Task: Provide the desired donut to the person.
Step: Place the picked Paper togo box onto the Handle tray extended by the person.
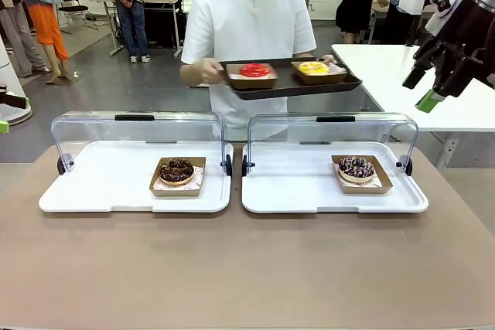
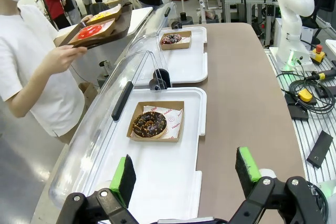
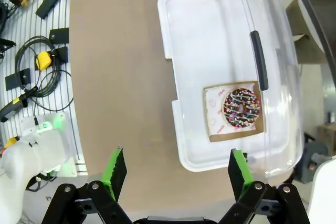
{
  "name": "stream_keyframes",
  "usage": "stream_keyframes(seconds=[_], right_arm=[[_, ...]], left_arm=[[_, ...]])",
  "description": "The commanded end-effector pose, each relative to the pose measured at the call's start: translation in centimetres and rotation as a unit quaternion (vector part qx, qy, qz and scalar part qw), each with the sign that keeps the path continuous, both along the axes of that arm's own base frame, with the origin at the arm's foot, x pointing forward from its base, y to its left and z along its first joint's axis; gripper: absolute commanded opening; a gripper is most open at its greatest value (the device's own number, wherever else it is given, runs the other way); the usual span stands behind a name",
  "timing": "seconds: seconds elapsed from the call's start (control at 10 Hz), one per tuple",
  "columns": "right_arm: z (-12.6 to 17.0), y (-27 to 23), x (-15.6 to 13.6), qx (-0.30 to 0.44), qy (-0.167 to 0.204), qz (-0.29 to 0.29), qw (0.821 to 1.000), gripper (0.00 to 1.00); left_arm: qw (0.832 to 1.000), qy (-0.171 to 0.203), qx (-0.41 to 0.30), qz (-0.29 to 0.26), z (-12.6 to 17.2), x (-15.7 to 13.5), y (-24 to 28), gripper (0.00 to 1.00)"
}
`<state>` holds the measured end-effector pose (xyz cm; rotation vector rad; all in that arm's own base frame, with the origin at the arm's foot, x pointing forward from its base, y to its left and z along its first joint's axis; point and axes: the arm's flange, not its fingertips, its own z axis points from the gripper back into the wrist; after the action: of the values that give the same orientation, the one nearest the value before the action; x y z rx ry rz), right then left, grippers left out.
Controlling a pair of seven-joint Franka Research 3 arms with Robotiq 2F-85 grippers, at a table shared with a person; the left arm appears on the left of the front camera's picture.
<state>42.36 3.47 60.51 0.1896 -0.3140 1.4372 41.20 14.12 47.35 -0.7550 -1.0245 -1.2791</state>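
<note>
Centrally, person [image 1: 251, 25], white T-shirt, mask.

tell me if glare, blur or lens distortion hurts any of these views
Front view: even light, sharp, and the clear lids show only faint reflections. Left wrist view: wide-angle bending curves the table edge, yet the chocolate donut is crisp. Right wrist view: the sprinkled donut reads clearly beside the raised lid, with mild glare streaks on it.

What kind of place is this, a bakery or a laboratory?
Probably a robot lab staged as a donut counter: lidded white trays hold boxed donuts, while cables and another white robot arm stand beside the table.
</note>
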Motion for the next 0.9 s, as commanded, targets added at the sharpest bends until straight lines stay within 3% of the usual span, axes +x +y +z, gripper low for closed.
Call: stream_keyframes(seconds=[0.0,0.1,0.4,0.6,0.8], right_arm=[[0.0,0.0,0.0,0.000,0.000,0.000,1.000,1.00],[-0.7,-2.9,0.8,0.042,0.036,0.043,0.998,1.00],[-3.5,-11.9,1.8,0.188,0.047,0.051,0.980,1.00],[-4.3,-16.4,1.3,0.315,0.014,0.053,0.947,1.00],[-6.5,-19.7,0.6,0.356,-0.003,0.031,0.934,1.00]], left_arm=[[1.000,-0.006,-0.009,0.001,0.1,-0.1,0.0,1.00],[1.000,-0.006,-0.009,0.001,0.1,-0.1,0.0,1.00],[1.000,-0.006,-0.009,0.001,0.1,-0.1,0.0,1.00],[1.000,-0.006,-0.009,0.001,0.1,-0.1,0.0,1.00],[1.000,-0.006,-0.009,0.001,0.1,-0.1,0.0,1.00]])
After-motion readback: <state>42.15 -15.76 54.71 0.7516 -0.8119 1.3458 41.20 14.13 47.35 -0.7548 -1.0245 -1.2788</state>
